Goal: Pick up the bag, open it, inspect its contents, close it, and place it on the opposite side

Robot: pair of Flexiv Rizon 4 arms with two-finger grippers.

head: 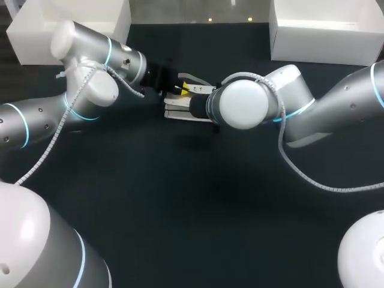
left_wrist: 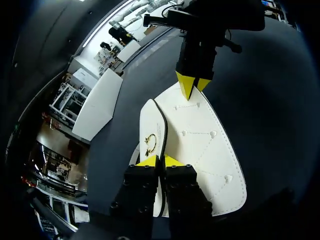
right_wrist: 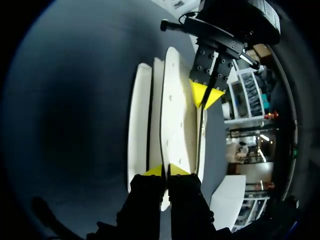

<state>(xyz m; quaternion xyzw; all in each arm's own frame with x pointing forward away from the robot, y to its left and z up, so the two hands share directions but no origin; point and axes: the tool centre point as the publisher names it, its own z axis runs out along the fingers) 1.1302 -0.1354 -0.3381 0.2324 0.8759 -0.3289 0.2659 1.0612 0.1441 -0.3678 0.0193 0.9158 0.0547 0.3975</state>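
A white bag [head: 177, 111] with black edging is held off the dark table between my two arms at the middle back. In the left wrist view the bag [left_wrist: 200, 145] shows a stitched flap and a gold ring clasp [left_wrist: 150, 142]. My left gripper [left_wrist: 160, 161] is shut on the flap's near edge. My right gripper [left_wrist: 192, 85] pinches the far end. In the right wrist view my right gripper [right_wrist: 165, 171] is shut on a thin panel of the bag [right_wrist: 175, 110], with my left gripper [right_wrist: 205, 95] at the opposite end. The right arm's wrist [head: 240, 102] hides its fingers from above.
A white box [head: 78, 24] stands at the back left and another white box [head: 327, 33] at the back right. The dark tabletop [head: 198, 198] stretches in front of the arms.
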